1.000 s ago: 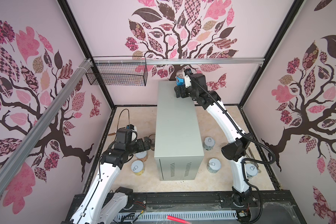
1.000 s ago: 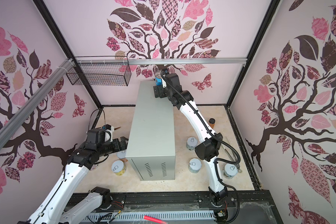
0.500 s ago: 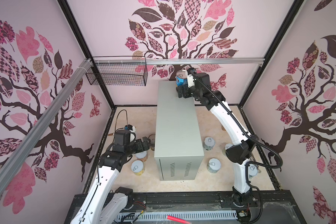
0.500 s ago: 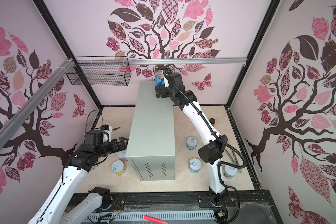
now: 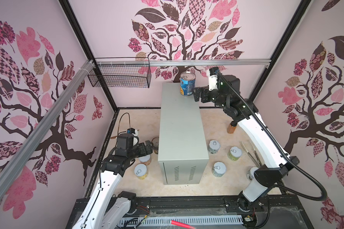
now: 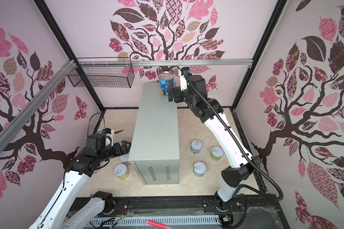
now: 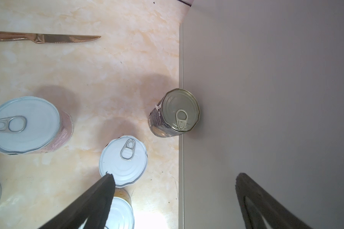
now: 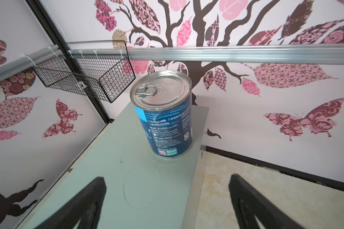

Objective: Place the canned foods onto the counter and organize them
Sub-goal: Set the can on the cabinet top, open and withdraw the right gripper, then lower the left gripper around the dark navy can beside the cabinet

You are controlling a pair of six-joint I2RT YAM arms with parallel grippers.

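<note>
The grey counter (image 5: 181, 126) (image 6: 157, 126) stands mid-floor. A tall blue-labelled can (image 5: 187, 83) (image 6: 165, 83) (image 8: 164, 117) stands upright at its far right corner. My right gripper (image 5: 196, 95) (image 6: 171, 95) (image 8: 167, 177) is open just short of that can, not touching it. Left of the counter, my left gripper (image 5: 149, 146) (image 6: 126, 147) (image 7: 174, 175) hangs open over floor cans. These are a dark-labelled tall can (image 7: 175, 113) against the counter's side and white-lidded short ones (image 7: 123, 160) (image 7: 26, 125). More short cans (image 5: 214, 146) (image 5: 234, 153) (image 5: 219, 169) stand on the floor to the right.
A black wire basket (image 5: 120, 76) hangs from the rail at the back left. A knife (image 7: 46, 38) lies on the floor beyond the left cans. An amber jar (image 5: 231, 128) and loose cutlery (image 5: 251, 153) sit by the right arm.
My right gripper has drawn back to the right off the blue can, which stays standing on the counter. The left arm has shifted slightly toward the front.
</note>
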